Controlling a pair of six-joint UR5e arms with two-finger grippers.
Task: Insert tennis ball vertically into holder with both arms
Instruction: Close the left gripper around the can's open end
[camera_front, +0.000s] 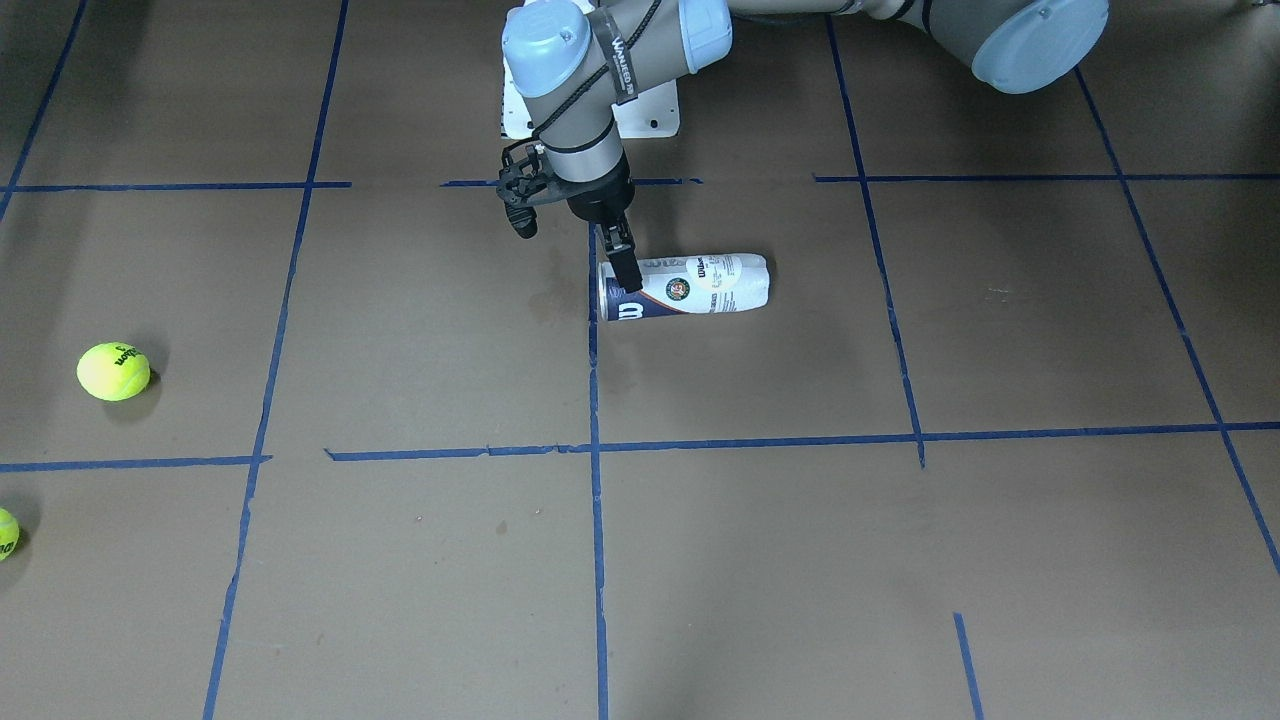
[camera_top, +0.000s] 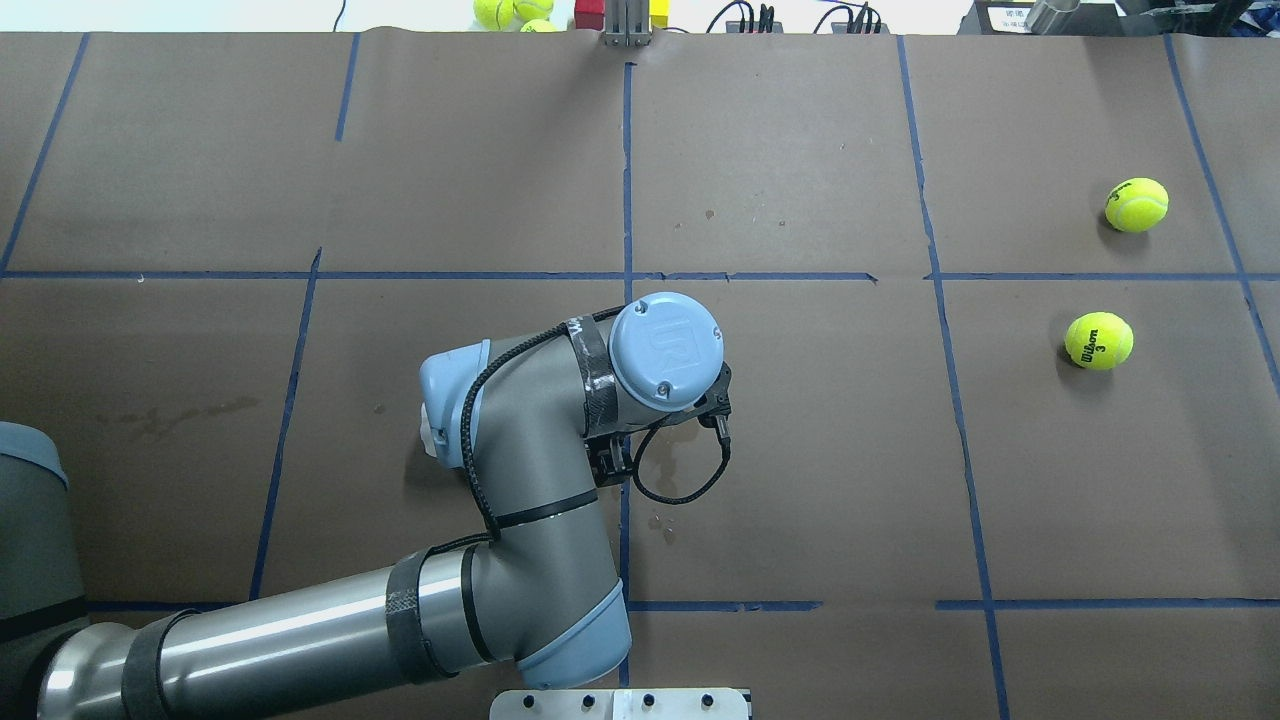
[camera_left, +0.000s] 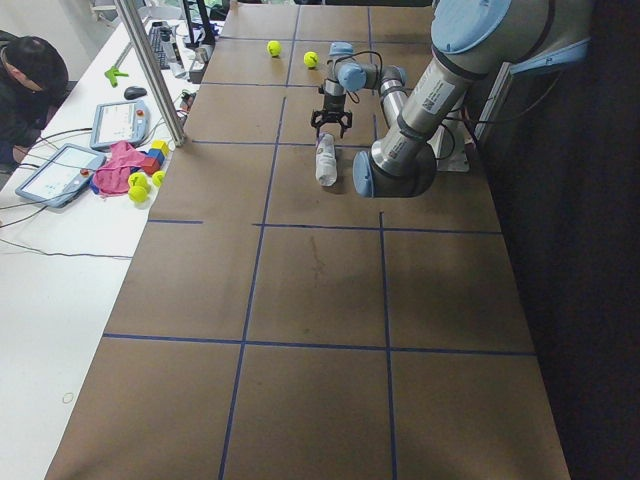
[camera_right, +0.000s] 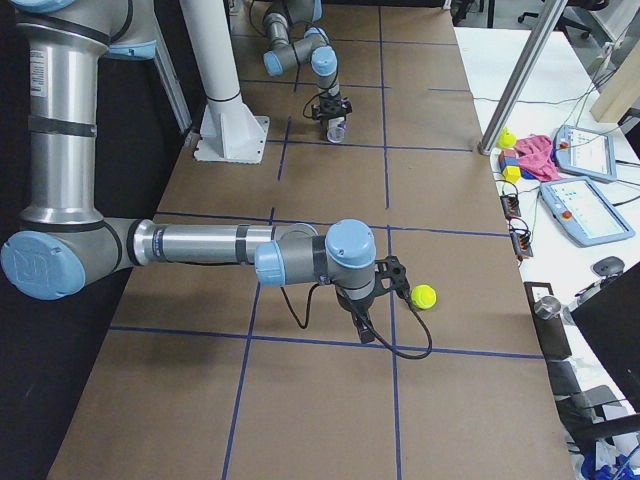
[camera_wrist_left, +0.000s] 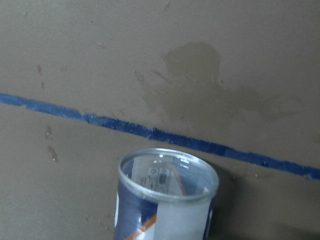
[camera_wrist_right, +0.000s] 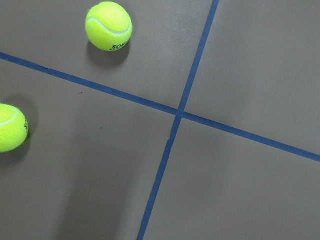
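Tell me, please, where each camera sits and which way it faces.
Front-facing: across the table, looking back and steeply down; left arm reaches the holder.
Overhead: opposite side, looking forward and down; left arm enters lower left.
Exterior left: table's left end, looking along it; left arm near.
Exterior right: opposite end; right arm near, left arm far.
Left wrist: down onto the holder's open mouth; no pincer.
Right wrist: down onto two tennis balls; no pincer.
Shared: front-facing and exterior left show the left pincer at the holder.
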